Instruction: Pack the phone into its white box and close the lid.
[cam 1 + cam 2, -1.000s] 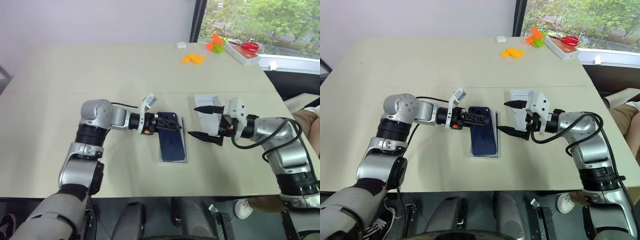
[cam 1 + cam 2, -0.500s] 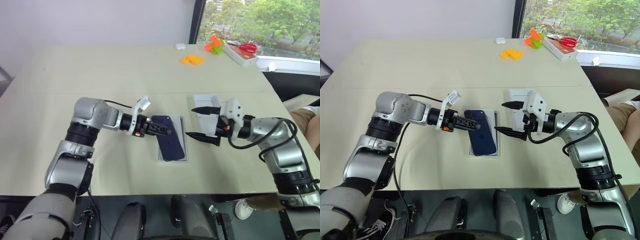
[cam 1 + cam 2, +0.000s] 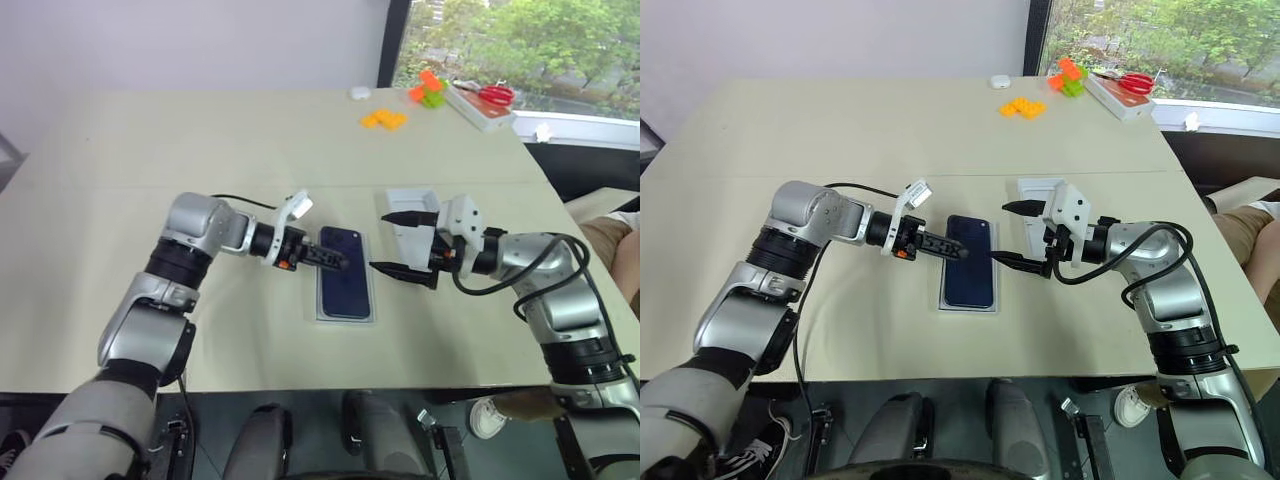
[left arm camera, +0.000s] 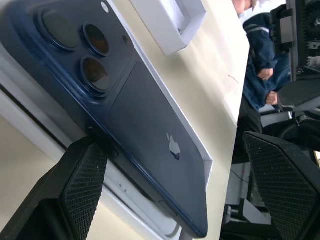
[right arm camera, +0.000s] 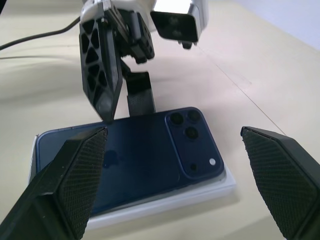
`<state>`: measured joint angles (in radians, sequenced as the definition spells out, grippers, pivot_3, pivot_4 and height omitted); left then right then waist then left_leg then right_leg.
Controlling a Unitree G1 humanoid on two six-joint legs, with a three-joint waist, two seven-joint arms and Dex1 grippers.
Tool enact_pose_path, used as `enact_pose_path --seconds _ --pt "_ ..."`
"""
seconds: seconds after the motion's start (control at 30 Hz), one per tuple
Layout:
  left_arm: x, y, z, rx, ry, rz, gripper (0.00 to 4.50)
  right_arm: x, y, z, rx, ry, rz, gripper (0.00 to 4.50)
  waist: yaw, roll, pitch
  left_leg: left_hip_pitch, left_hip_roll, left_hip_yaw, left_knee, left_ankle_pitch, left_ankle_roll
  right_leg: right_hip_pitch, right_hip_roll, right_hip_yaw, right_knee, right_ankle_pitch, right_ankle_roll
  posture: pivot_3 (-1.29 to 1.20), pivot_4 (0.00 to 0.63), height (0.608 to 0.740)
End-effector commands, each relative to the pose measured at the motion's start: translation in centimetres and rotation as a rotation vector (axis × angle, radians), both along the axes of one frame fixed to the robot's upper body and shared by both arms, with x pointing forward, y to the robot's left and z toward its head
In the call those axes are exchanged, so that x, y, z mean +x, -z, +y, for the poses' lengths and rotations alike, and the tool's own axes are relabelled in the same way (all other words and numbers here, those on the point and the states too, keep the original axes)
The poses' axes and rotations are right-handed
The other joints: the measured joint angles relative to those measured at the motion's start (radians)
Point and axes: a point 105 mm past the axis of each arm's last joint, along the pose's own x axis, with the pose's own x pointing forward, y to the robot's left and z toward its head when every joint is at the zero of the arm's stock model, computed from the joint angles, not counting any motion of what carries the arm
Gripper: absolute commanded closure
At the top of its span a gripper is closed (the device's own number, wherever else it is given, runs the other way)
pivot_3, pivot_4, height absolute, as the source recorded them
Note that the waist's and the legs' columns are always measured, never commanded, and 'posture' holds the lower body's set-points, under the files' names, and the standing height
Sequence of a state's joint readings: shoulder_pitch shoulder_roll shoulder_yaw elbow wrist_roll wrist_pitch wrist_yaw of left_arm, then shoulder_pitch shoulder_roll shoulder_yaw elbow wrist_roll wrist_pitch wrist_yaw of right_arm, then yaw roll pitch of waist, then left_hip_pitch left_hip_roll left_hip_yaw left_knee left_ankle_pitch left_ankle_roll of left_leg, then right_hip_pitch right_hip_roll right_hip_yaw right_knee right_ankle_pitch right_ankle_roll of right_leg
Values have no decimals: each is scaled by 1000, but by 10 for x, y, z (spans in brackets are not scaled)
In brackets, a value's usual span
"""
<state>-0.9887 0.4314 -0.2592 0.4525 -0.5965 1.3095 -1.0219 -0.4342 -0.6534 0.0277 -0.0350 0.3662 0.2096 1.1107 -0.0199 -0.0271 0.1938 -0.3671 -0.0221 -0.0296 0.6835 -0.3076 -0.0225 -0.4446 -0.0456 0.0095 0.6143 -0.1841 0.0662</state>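
Note:
The dark blue phone [image 3: 345,285] lies back up, camera bump at the far end, lined up over the white box [image 3: 319,315] at the middle of the table but tilted, its left long edge still above the rim. My left gripper [image 3: 335,258] reaches in from the left at the phone's far left corner. It is open, and in the left wrist view one of its fingers [image 4: 80,185] rests against the phone's long edge. Just right of the box my right gripper [image 3: 398,243] hovers open and empty, pointing at the phone [image 5: 145,160]. Behind it lies a white shallow cardboard piece [image 3: 408,203], probably the lid, inside up.
At the table's far right are orange blocks [image 3: 385,118], orange and green blocks [image 3: 430,88], a white case with red scissors [image 3: 485,100] and a small white object [image 3: 361,92]. A person's leg [image 3: 610,235] shows past the right edge. Bare table [image 3: 200,150] spreads to the left.
The phone lay askew on the box with my left gripper against it; it now lies straight with the box, its left long edge still up. The left wrist has rolled. The right gripper has kept still.

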Motion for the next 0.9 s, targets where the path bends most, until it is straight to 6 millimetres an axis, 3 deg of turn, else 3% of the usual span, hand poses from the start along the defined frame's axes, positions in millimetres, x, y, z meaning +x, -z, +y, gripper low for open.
enact_pose_path --seconds 0.03,0.2,0.27,0.43,0.57,0.77,0.83,0.9 --pt "-4 -20 4 -16 36 -54 61 0 -11 2 8 -13 -50 0 1 0 0 0 0 0 0 0 0 0 0 0 0 0 0 0 150 740" --pt "0 0 14 96 23 -116 61 0 -10 3 12 -16 -50 0 5 0 0 0 0 0 0 0 0 0 -1 0 0 0 0 0 150 740" --pt "2 0 14 90 24 -130 61 0 -10 3 11 -17 -51 0 6 0 0 0 0 0 0 0 0 0 -1 0 0 0 0 0 150 740" --pt "0 -20 18 47 37 -172 61 -1 -11 2 10 -18 -51 0 6 0 0 -1 0 0 0 0 0 0 -1 0 0 0 0 0 150 740" --pt "-13 -37 28 23 81 -270 61 1 -13 -1 11 2 -58 0 0 0 0 -1 0 0 0 0 1 0 -1 0 0 0 0 0 150 740" --pt "-9 -50 48 -41 -44 -370 61 13 -18 0 55 82 -72 0 4 0 0 0 1 0 0 0 1 0 0 0 0 0 0 0 150 740" --pt "-5 -47 55 -52 -108 -371 577 15 -19 2 86 80 -40 548 4 0 0 0 1 0 1 0 1 0 0 0 0 0 0 0 150 740" --pt "-3 -42 59 -54 -141 -401 1441 16 -19 4 78 85 -45 1375 4 0 0 0 1 0 0 0 1 0 0 0 0 0 0 0 150 740"
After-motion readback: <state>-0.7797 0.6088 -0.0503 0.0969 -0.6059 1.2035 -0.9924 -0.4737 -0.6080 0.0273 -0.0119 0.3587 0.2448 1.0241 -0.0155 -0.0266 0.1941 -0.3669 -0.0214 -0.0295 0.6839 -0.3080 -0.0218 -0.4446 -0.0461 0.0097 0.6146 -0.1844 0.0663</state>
